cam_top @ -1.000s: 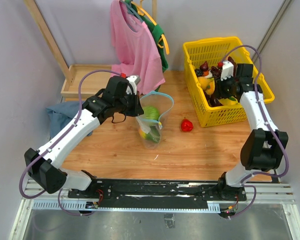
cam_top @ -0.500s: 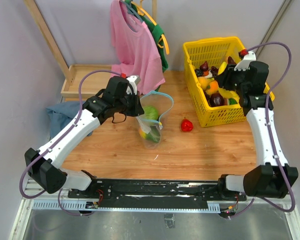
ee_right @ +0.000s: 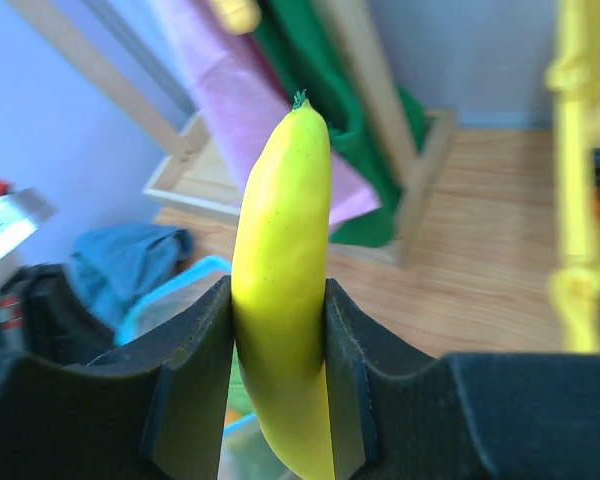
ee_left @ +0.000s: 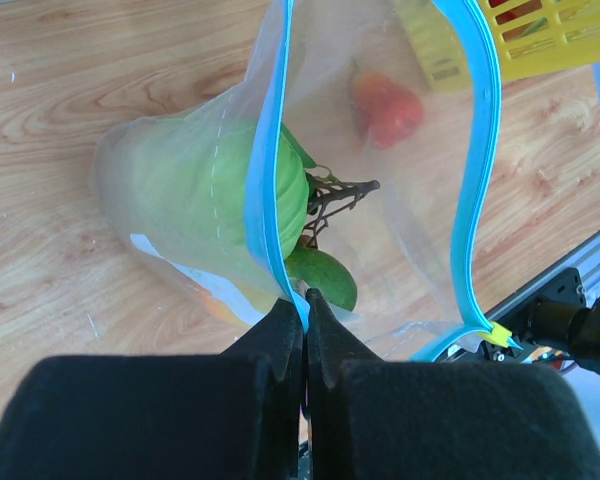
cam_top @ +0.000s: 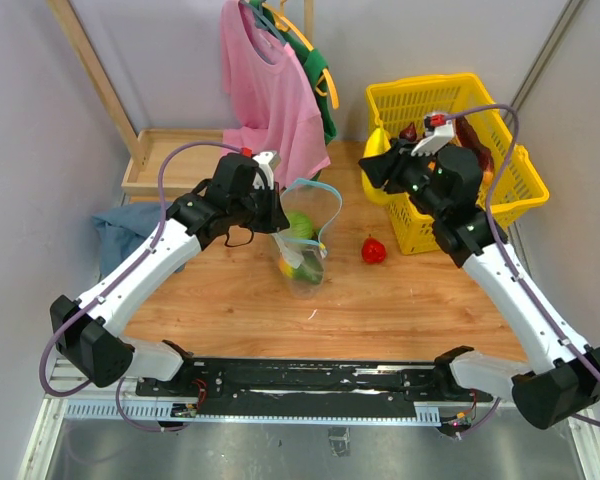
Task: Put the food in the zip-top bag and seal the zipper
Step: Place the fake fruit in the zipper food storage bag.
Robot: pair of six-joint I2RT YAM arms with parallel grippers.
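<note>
your right tool has come out of the yellow basket in the last second with a banana clamped between its part-open fingers, and it now hangs above and to the right of the zip-top bag. your left tool is pinched fully shut on the zipper, holding the mouth open above the tabletop, with green food already inside. the drop looks to be next; a red piece lies just right of the bag.
</note>
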